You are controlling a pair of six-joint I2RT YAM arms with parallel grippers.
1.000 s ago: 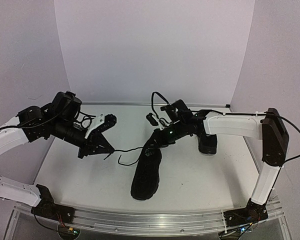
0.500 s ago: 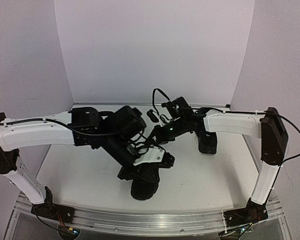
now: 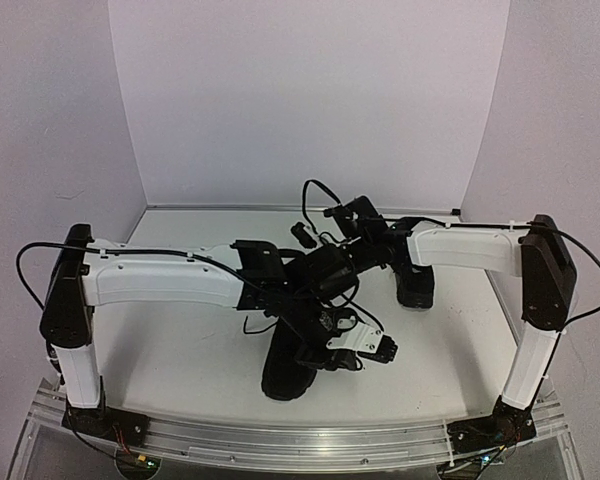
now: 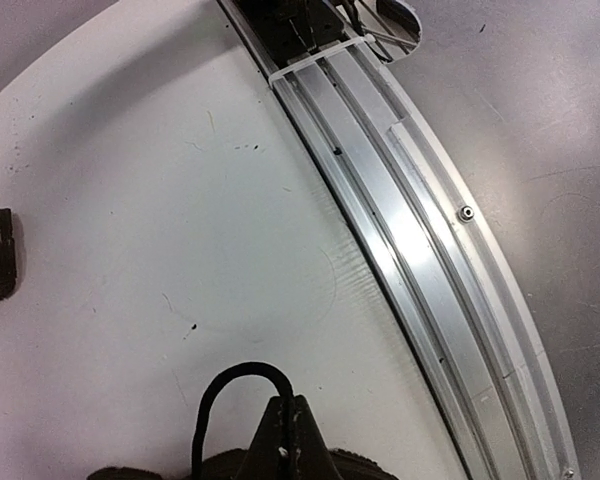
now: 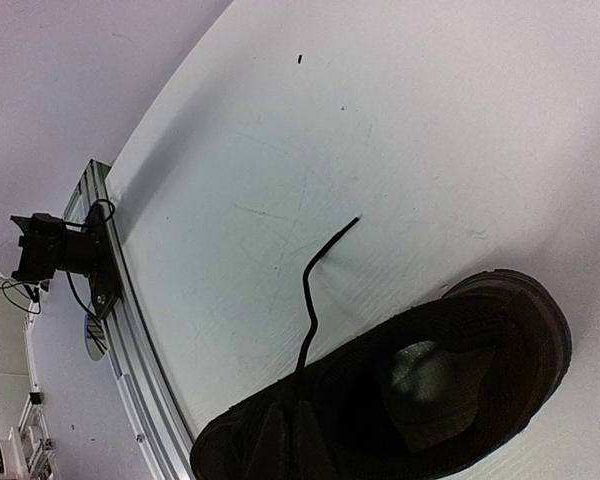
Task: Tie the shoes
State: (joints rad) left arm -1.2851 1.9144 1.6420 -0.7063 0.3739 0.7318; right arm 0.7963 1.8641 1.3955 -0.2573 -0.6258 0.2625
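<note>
the left gripper (image 4: pixel 288 428) seems pinched on a lace loop (image 4: pixel 232 383); the right gripper (image 3: pixel 325 278) has unreadable jaws. best hold that loop taut above the shoe (image 5: pixel 505 335), pulling slowly.

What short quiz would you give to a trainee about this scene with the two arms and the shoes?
1. True or false: the end of a thin black lace lies loose on the white table.
2. Inside the matte black lace-up shoe, the insole looks: A pale, B red, C bright blue.
3. Fill in: the ribbed aluminium rail runs along the table's ___ edge, where the arm bases stand.
Key: 1 true; 2 A; 3 near.
</note>
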